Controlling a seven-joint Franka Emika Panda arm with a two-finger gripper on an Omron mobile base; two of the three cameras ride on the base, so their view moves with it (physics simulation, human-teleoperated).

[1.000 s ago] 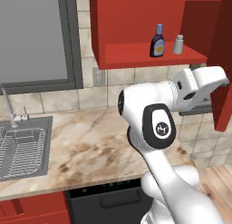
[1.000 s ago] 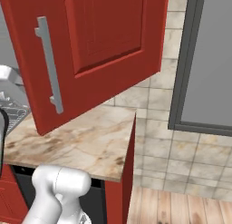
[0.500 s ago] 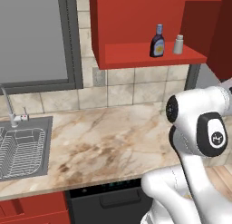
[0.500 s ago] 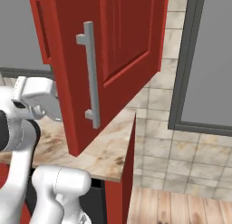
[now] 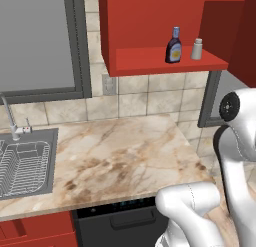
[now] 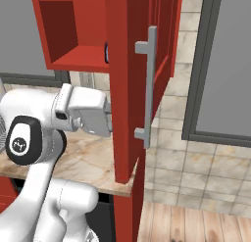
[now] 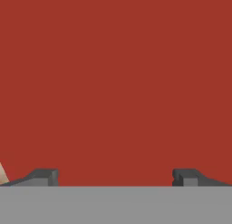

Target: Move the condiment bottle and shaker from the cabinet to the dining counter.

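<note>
Condiment bottle [image 5: 173,45] stood upright on the bottom shelf of the cabinet [image 5: 150,61], toward the shelf's right end, dark body with a yellowish label and pale cap. Shaker [image 5: 197,49] stood upright just beside it on its right, shorter, grey, not touching the bottle. Both sat back from the shelf's front edge. In the right base view a dark sliver of the bottle showed past the door edge; shaker couldn't be made out there.

Cabinet door [image 6: 132,84] was swung wide open, seen nearly edge-on in the right base view, with the vertical silver bar handle [image 6: 149,86] on its outer face.

Pincer [image 7: 115,177] was wide open and held nothing; both dark fingertips [image 7: 45,176] stood far apart at the bottom of the hand view, facing a flat red surface close up. In the right base view the white hand sat right against the inner side of the open door, below the shelf level, well apart from the bottle and shaker. Whether the tips touched the door, couldn't tell.

Below the cabinet: marble desk [image 5: 120,156] against a tiled wall, sink [image 5: 25,163] with a wire rack at its left end, faucet [image 5: 12,121] behind it, grey window [image 5: 37,41] above the sink. Black appliance front [image 5: 120,221] under the desk.
</note>
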